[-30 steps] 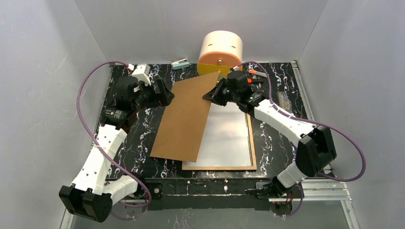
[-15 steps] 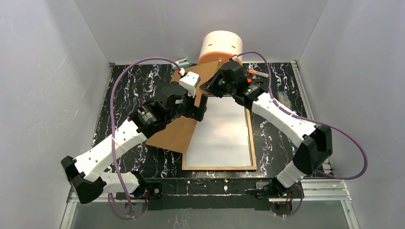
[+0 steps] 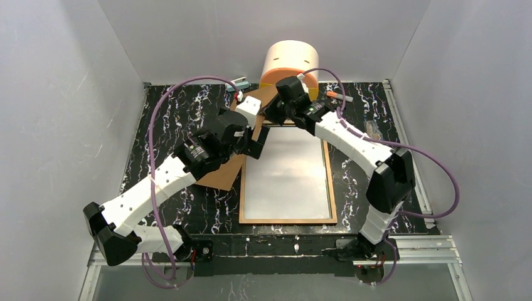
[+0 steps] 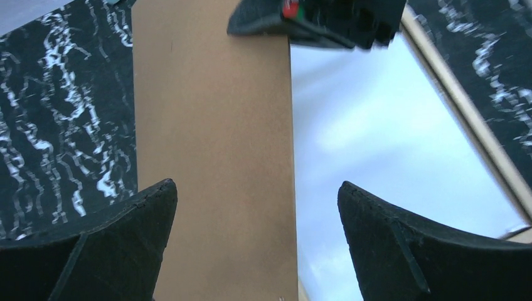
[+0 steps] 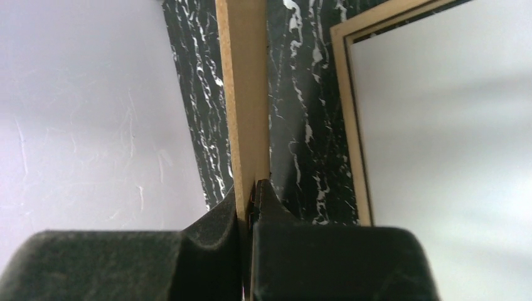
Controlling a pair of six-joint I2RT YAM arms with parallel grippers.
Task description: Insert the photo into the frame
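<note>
You have the black marbled table [image 3: 163,113] carrying the large rectangular tan-rimmed frame [image 3: 331,188], flat at centre-right. The thin white-backed photo [image 3: 288,182] lies inside that rim, white side up. The brown cardboard board [image 3: 221,179] slants along the frame's left. Your right gripper [image 5: 251,194] is clamped on the board's right edge. Your left gripper [image 4: 257,188] gapes wide above the board, holding nothing.
</note>
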